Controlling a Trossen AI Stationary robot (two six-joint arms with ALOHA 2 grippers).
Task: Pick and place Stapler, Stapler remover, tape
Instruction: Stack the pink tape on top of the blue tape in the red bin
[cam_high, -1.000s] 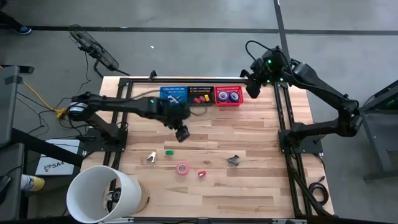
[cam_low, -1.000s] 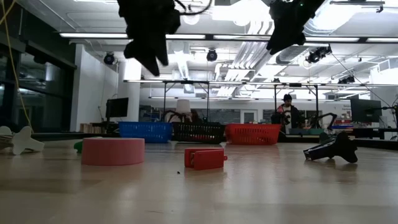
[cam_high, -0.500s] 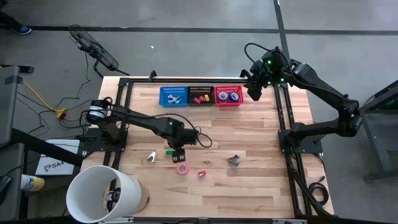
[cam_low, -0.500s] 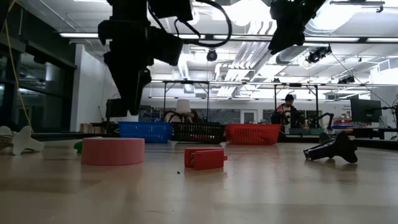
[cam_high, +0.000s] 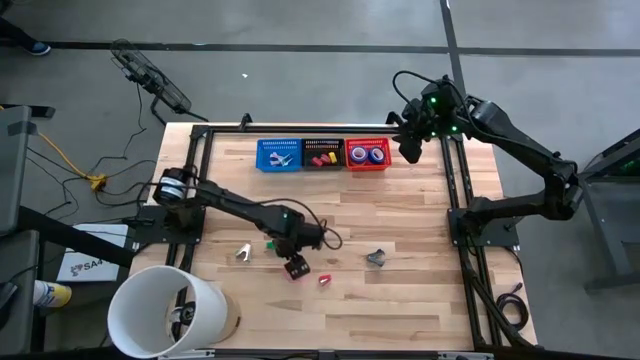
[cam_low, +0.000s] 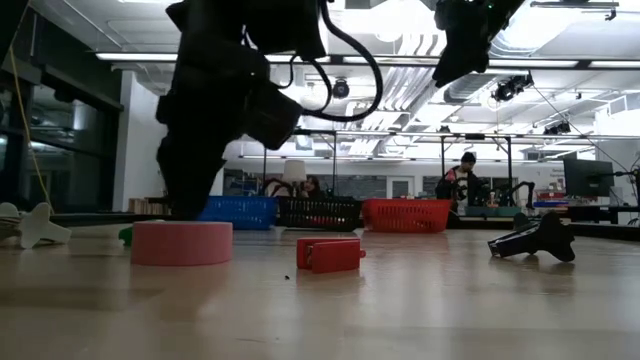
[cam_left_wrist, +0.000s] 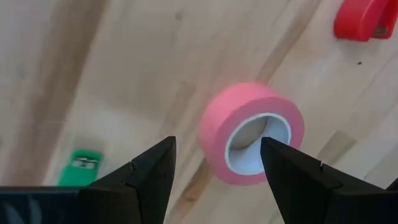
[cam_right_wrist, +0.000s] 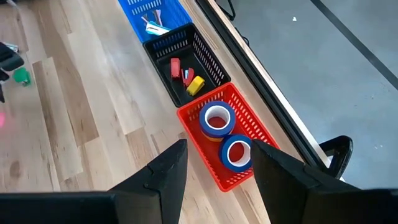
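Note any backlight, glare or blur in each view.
Low view: ceiling lights backlight the left claw into a silhouette above the pink tape. Left wrist view: fingers sharp, tape slightly soft. High view: even light, no glare.
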